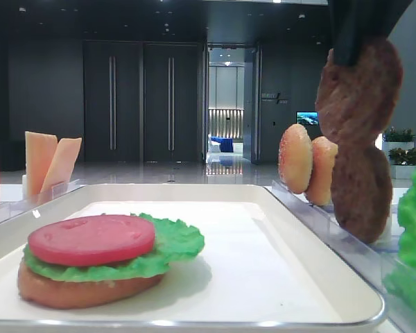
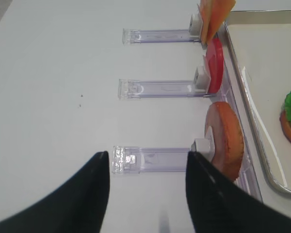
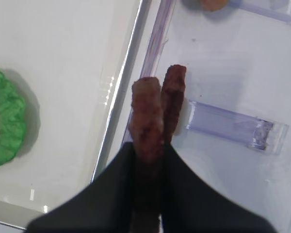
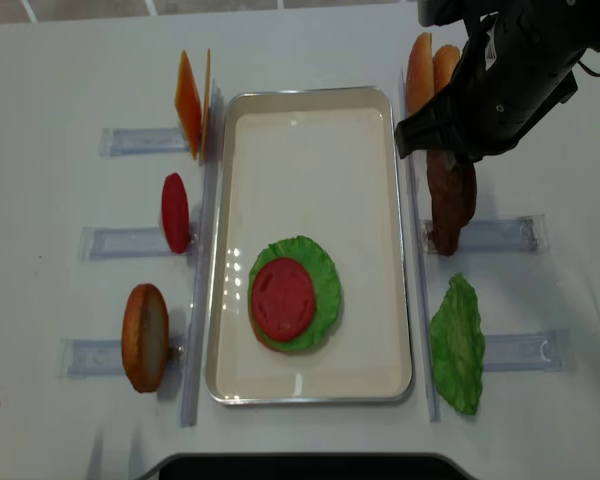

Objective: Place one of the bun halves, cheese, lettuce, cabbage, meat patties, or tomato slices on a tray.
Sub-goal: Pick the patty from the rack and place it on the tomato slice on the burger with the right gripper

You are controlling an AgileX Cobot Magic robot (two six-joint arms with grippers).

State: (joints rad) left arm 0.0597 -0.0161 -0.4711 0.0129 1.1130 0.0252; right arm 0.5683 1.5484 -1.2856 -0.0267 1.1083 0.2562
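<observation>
Right claw, clamped on one patty lifted just right of the tray, may drag the adjacent racked patty along if they stick.

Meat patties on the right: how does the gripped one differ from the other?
The gripped meat patty hangs lifted in the shut right gripper; the other meat patty stands on edge in its clear rack. In the exterior view the gripped one sits higher, overlapping the racked one's top. Both are dark brown, round and grainy.
</observation>
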